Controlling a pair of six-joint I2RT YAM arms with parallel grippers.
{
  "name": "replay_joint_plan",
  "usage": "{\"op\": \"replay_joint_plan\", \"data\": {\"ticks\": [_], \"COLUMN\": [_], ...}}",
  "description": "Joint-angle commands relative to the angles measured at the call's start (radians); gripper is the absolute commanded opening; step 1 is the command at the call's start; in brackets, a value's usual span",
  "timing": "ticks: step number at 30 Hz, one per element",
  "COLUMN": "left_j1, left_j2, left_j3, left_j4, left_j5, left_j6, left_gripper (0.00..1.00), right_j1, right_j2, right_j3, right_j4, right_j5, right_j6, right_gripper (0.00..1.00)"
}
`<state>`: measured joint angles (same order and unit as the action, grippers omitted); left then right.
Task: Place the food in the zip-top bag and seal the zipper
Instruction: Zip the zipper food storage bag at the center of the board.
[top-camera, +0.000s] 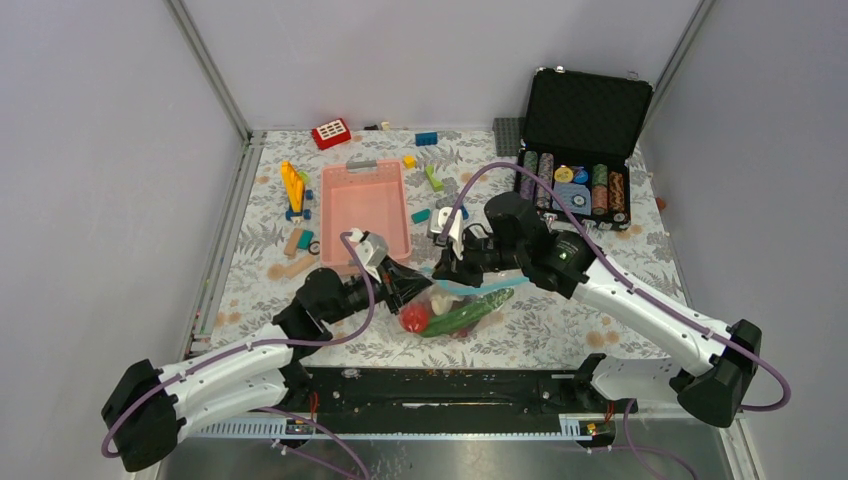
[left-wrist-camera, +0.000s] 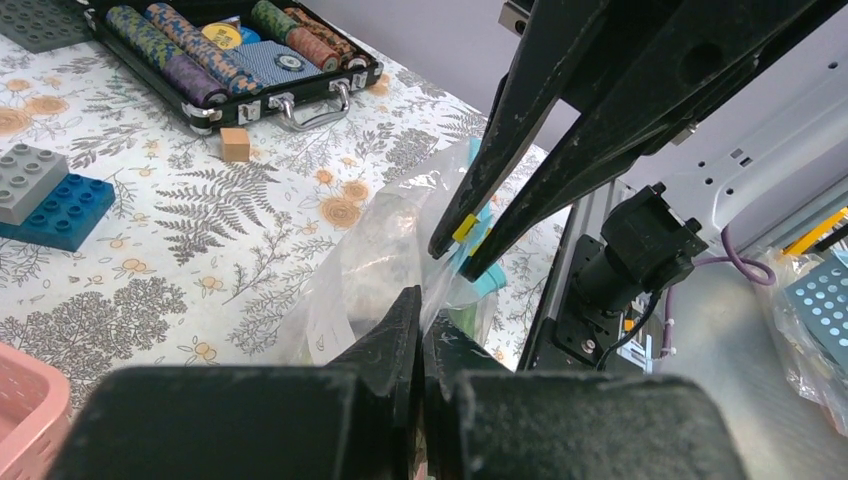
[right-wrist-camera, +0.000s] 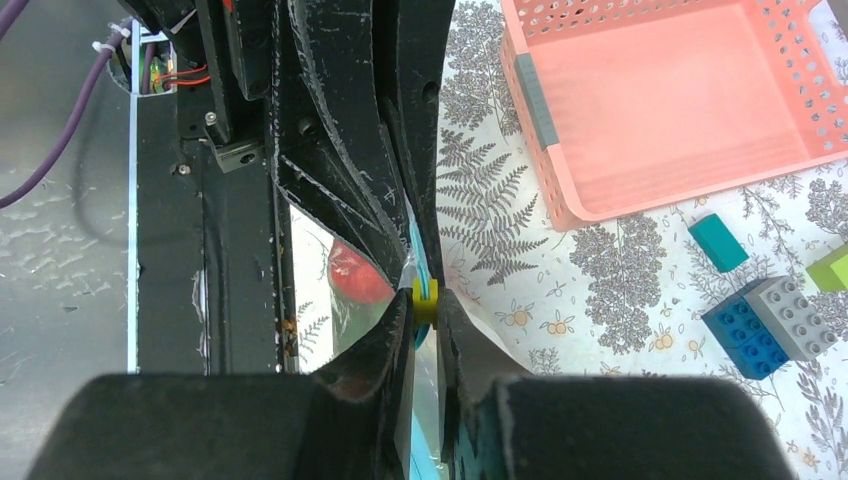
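Top external view: the food (top-camera: 462, 314) sits inside the zip-top bag (top-camera: 452, 298). Left gripper (left-wrist-camera: 420, 300) pinches the bag tight. Right gripper (right-wrist-camera: 425, 300) squeezes the blue zipper (right-wrist-camera: 419, 255).

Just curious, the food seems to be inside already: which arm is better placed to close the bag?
Right, probably. The right pincer is shut on the yellow tab on the light-blue zipper; the left pincer only pinches the clear bag.

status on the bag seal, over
Both shut: left gripper on zip-top bag edge, right gripper on zipper at yellow tab. The food sits inside bag. Nothing blocking; pink basket lies apart.
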<state>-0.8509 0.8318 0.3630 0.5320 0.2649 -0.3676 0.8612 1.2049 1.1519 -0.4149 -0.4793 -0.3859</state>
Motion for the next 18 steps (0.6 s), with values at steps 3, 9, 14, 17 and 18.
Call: {"op": "replay_joint_plan", "data": {"ticks": [3,9,14,17,18], "left_j1": [0.021,0.021,0.020,0.021,0.021], "left_j2": [-0.010,0.053,0.087,0.115,0.124], "left_j3": [-0.003,0.094,0.156,0.192,0.205], "left_j4": [0.078,-0.033,-0.080,-0.103,-0.110], "left_j5": [0.067,0.218,0.246,0.258,0.261], "left_j6": [0.020,0.086,0.121,0.135,0.137], "left_gripper": [0.00,0.33,0.48,0.50,0.50], "right_j1": [-0.017,-0.017,-0.016,-0.017,-0.016], "right_j2": [-0.053,-0.011,0.013,0.033,0.039], "right_j3": [-0.021,0.079,0.162,0.210,0.220], "right_j4": [-0.024,-0.085,-0.184,-0.243,-0.255], "right_j5": [0.011,-0.085,-0.138,-0.161,-0.162], "right_j6": [0.033,-0.049,-0.113,-0.148,-0.154], "right_gripper": [0.00,0.00,0.00,0.00,0.00]}}
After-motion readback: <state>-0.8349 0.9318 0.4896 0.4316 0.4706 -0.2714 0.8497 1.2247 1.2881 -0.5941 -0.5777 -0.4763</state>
